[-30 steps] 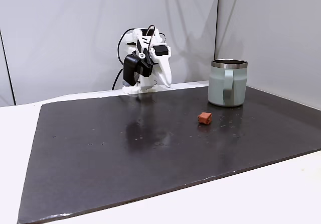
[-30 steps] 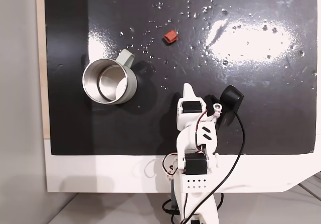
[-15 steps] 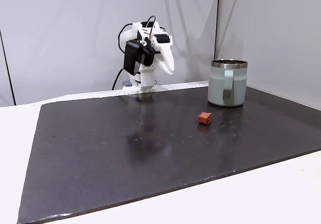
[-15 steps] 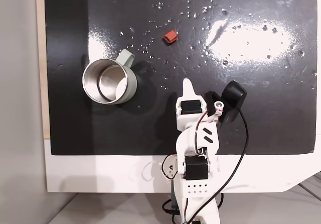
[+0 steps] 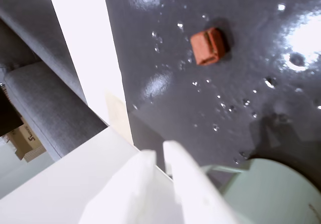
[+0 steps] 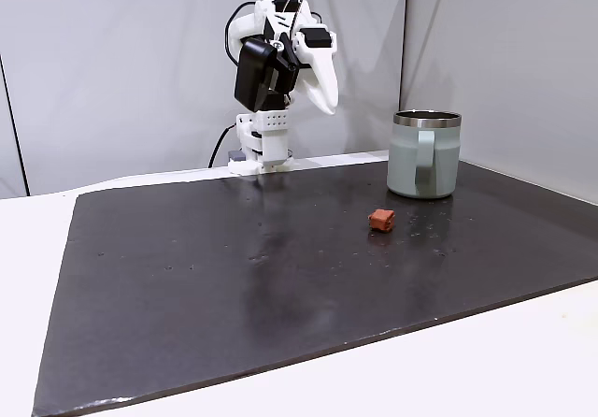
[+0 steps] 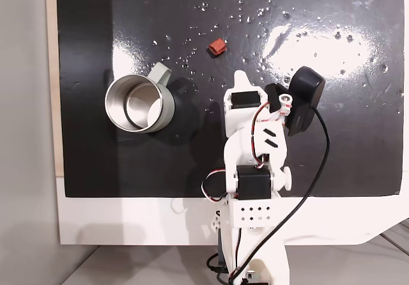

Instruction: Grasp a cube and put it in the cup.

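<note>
Dark mat [image 6: 234, 277] spread over a white table [image 6: 523, 352], wide and bare but for two objects and scattered droplets. White arm [image 6: 271, 71] raised at the far edge in a fixed view, folded high above its base. Cup [image 6: 424, 153] upright at far right in that view, handle toward the camera, close to the mat's right edge; seen from above in a fixed view, cup [image 7: 139, 104] empty, steel interior showing, left of the arm. Gripper [image 6: 325, 99] hanging in air well above the mat, fingers nearly together with a thin slit between them in the wrist view [image 5: 159, 156], nothing held. Cube [image 6: 380, 219] lying on the mat just near-left of the cup in a fixed view, apart from it; in the wrist view, cube [image 5: 209, 45] ahead of the fingertips, well apart from them. Task judged barely begun: cube not yet grasped, cup not yet filled; descent, opening, grasp, lift and drop all left to do. Open mat on every side of the cube, ample room for an approach from above; cup nearby the one obstacle, its rim to be cleared on the carry.
</note>
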You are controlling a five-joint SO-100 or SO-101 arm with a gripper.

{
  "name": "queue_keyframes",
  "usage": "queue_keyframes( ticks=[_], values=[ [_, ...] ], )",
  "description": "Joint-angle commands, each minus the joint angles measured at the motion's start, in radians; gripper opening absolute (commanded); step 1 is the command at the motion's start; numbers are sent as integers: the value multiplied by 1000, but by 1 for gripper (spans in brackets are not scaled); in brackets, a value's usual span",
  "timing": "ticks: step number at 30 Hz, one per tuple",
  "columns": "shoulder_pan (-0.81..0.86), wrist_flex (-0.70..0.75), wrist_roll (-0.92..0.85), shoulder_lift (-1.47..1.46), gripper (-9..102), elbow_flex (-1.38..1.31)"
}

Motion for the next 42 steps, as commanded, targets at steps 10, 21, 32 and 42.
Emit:
queue_keyframes(
  ticks=[10,21,32,42],
  values=[
    [-66,138,3,-430,0,-422],
    [-112,327,15,-716,0,-713],
    [-127,476,54,-937,3,-942],
    [-121,528,83,-1040,9,-1043]
  ],
)
